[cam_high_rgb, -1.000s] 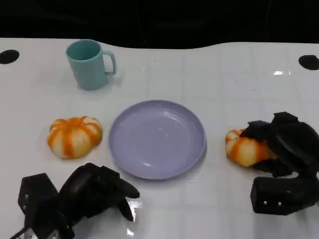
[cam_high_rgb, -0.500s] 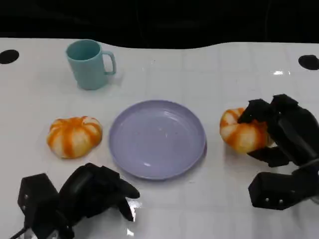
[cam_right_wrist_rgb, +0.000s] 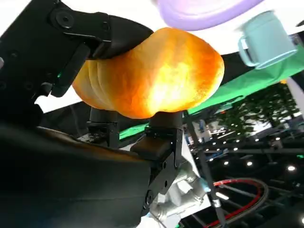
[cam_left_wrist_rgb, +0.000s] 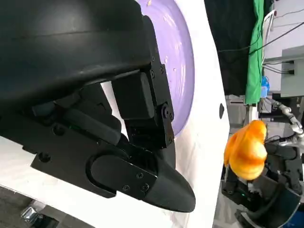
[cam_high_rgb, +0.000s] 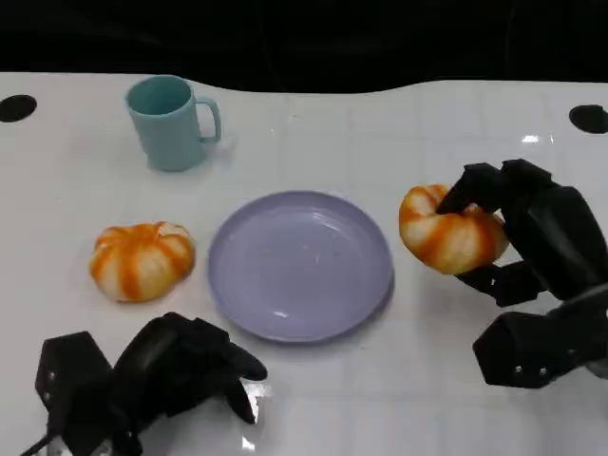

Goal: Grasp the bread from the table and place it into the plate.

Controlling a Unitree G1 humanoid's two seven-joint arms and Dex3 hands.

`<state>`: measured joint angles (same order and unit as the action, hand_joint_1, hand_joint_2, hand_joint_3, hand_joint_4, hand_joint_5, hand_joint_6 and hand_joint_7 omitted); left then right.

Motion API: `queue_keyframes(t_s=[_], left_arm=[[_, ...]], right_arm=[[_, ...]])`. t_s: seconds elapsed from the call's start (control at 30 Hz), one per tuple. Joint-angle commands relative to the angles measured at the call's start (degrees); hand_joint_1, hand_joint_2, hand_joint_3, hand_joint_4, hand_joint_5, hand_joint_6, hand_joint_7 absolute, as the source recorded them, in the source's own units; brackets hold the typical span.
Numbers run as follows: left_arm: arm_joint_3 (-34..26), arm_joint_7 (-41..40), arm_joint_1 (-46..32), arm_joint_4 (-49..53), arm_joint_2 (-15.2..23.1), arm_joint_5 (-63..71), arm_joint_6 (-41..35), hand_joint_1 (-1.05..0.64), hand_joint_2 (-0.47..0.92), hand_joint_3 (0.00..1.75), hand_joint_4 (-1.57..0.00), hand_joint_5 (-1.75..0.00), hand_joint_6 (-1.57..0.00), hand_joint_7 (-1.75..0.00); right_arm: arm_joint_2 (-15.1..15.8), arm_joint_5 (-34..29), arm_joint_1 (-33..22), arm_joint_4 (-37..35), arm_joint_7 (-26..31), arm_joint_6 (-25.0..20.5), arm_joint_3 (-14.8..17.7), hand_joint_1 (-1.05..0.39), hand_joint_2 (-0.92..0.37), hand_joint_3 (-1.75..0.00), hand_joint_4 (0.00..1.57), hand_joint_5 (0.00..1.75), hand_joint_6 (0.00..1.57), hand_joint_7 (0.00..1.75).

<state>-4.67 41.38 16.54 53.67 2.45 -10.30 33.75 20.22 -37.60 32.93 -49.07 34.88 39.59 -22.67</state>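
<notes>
Two breads were on show: one bread (cam_high_rgb: 450, 240) sat clamped in the right robot hand (cam_high_rgb: 532, 249), lifted clear of the desk (cam_high_rgb: 380, 133) and hanging just beside the right rim of the purple plate (cam_high_rgb: 300, 264), not yet over it; the other bread (cam_high_rgb: 142, 259) lay on the desk just left of the plate, untouched. In the right wrist view the fingers (cam_right_wrist_rgb: 90, 33) wrapped over the top of the held bread (cam_right_wrist_rgb: 152, 76) with support underneath, so the grip looked full and around the middle. Judged light and soft, glossy crust, maybe a bit slick; likely squashes if squeezed hard, so a wide wrap round the dome seemed the right hold, light pressure. The left robot hand (cam_high_rgb: 180, 366) rested low near the desk's front edge, fingers curled in, holding nothing. A teal mug (cam_high_rgb: 173, 122) stood well apart at the back left. The plate held nothing.
</notes>
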Motion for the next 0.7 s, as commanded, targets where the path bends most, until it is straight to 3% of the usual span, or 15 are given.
queue_keyframes(t_s=[0.03, 0.27, 0.4, 0.7], left_arm=[[-0.1, -0.4, -0.3, 0.4, 0.9, 0.2, 1.0, -1.05, 0.92, 0.05, -1.34, -0.83, -1.57, -0.06], [-0.1, -0.4, -0.3, 0.5, 0.9, 0.2, 1.1, -1.05, 0.92, 0.05, -1.34, -0.83, -1.57, -0.06], [-0.1, 0.2, -0.5, 0.2, 1.2, 0.0, 1.0, -1.05, 0.92, 0.05, -1.34, -0.83, -1.57, -0.07], [0.2, 0.1, -1.4, -1.3, 1.1, -0.1, 0.2, -1.05, 0.92, 0.04, -1.34, -0.83, -1.57, -0.07]], right_arm=[[-0.7, 1.0, -0.6, 2.9, -2.5, -0.2, 1.0, -0.27, -0.29, -1.43, 0.92, 1.75, 0.7, 1.71], [-1.0, 0.7, -1.1, 3.8, -3.6, -0.5, 2.0, -0.27, -0.29, -1.44, 0.93, 1.75, 0.7, 1.7], [-5.9, 2.9, 3.2, 5.0, -14.3, -0.1, -0.8, -0.22, -0.32, -1.37, 0.93, 1.75, 0.77, 1.61], [-10.7, 2.4, 6.7, 0.9, -18.1, 0.2, -1.8, -0.2, -0.33, -1.42, 0.97, 1.75, 0.78, 1.68]])
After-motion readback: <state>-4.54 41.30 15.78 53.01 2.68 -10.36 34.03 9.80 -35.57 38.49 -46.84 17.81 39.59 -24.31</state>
